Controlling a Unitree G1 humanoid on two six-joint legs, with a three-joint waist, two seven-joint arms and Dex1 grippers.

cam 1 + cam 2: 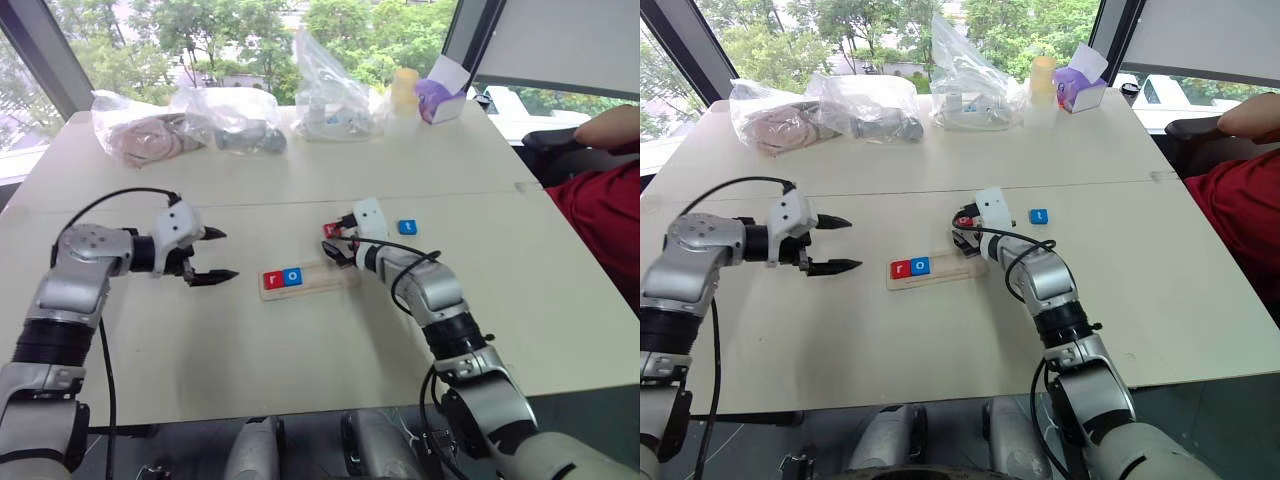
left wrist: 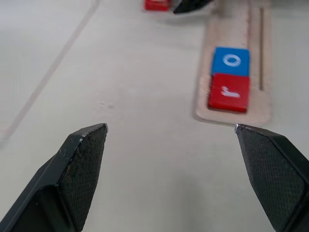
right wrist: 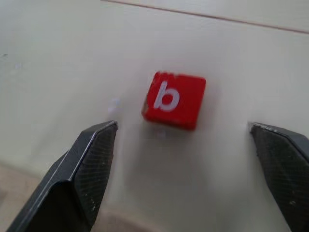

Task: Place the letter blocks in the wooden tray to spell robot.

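The wooden tray (image 1: 322,283) lies mid-table with a red "r" block (image 1: 272,279) and a blue "o" block (image 1: 292,276) side by side at its left end. Just beyond the tray's right end, a red "b" block (image 3: 175,100) lies flat on the table. My right gripper (image 3: 183,125) is open, its fingers spread either side of the "b" block, short of it and not touching it. A blue "t" block (image 1: 407,227) lies further right. My left gripper (image 1: 215,255) hangs open and empty left of the tray, above the table.
Clear plastic bags (image 1: 232,120) with odds and ends, a yellow-capped bottle (image 1: 403,95) and a small box with a purple thing (image 1: 440,98) line the table's far edge. A person in red (image 1: 608,205) sits at the right edge.
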